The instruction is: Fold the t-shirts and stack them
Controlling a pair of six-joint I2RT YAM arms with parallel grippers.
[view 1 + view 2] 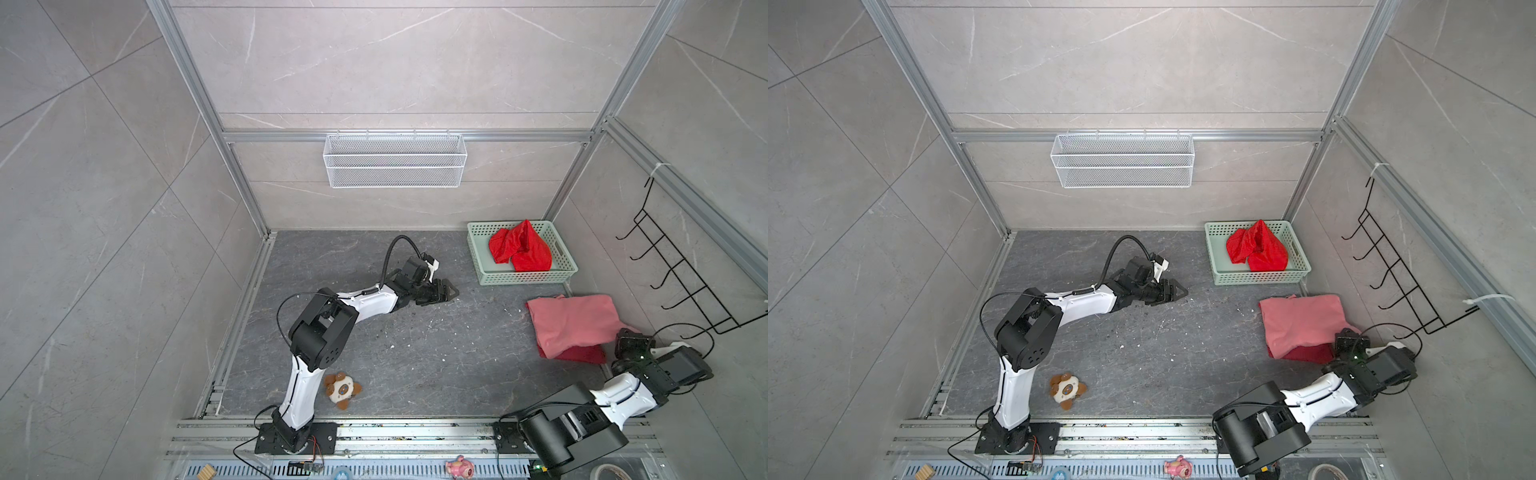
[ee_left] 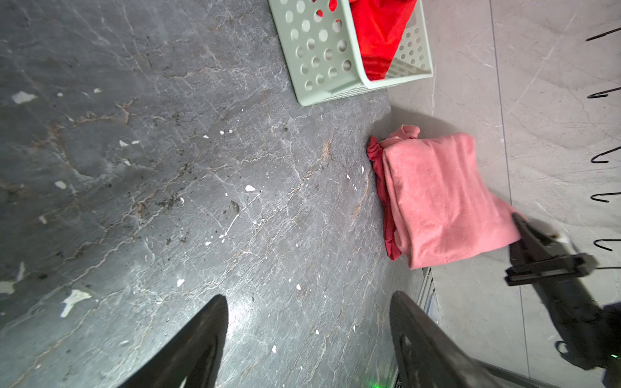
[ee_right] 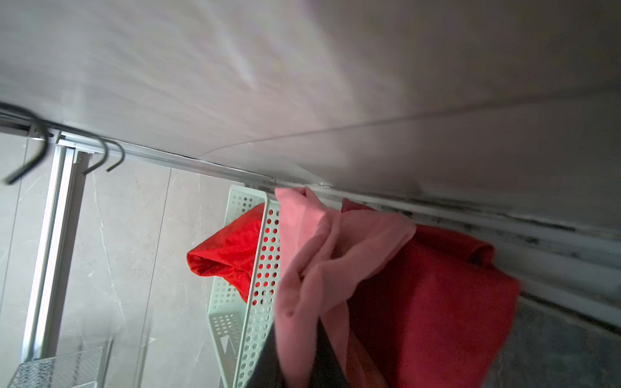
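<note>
At the near right, a corner of the salmon-pink t-shirt is pinched by the right fingers. It is laid folded over the dark crimson t-shirt on the table. Farther, the left fingers are held spread over the table. The scarlet t-shirt is heaped in the far-right basket.

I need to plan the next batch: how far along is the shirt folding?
Done: the pink shirt lies folded on top of the dark red shirt at the right of the table. In hand: the right fingers pinch the pink shirt's corner; the left fingers are open over bare table. Left: the scarlet shirt sits crumpled in the green basket, unfolded and unstacked.
</note>
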